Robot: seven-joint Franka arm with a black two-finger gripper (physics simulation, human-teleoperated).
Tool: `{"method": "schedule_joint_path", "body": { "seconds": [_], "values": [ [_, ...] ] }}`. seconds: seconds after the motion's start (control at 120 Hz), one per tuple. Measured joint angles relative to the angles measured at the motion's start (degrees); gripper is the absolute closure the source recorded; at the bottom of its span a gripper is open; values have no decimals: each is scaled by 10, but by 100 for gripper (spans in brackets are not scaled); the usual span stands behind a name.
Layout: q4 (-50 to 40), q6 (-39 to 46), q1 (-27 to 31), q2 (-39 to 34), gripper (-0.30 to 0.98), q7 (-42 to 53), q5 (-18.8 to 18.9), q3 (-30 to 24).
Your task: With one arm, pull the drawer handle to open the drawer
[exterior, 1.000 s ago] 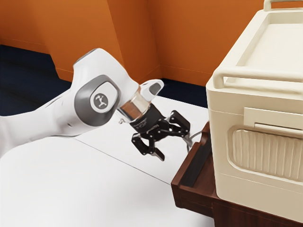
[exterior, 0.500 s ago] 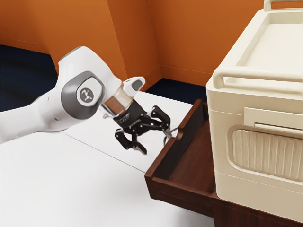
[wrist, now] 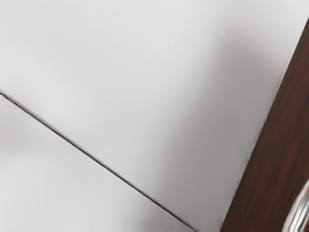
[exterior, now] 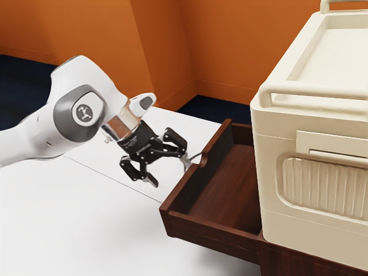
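Jaws spread wide, clamped on nothing, one tip at curved metal drawer handle (exterior: 196, 156). Dark wooden drawer (exterior: 229, 185) open, jutting from wooden cabinet (exterior: 305, 261) toward arm (exterior: 72, 115), above white surface (exterior: 86, 230). Cream box with rails (exterior: 316, 123) stands on cabinet.

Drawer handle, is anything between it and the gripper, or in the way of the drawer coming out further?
Nothing visible stands between the gripper and the handle; one finger reaches right up to it. Ahead of the drawer is the gripper itself, but no other obstacle is visible.
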Motion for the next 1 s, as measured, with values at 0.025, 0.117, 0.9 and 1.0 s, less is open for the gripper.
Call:
{"method": "schedule_joint_path", "body": {
  "seconds": [0.025,0.117,0.9,1.0],
  "values": [
    [0,-1,-1,0,0,0,2,3],
    [0,-3,-2,-1,0,0,6,6],
    [33,-36,-26,-72,0,10,61,0],
    [77,-82,-26,-74,0,59,124,1]
  ]
}}
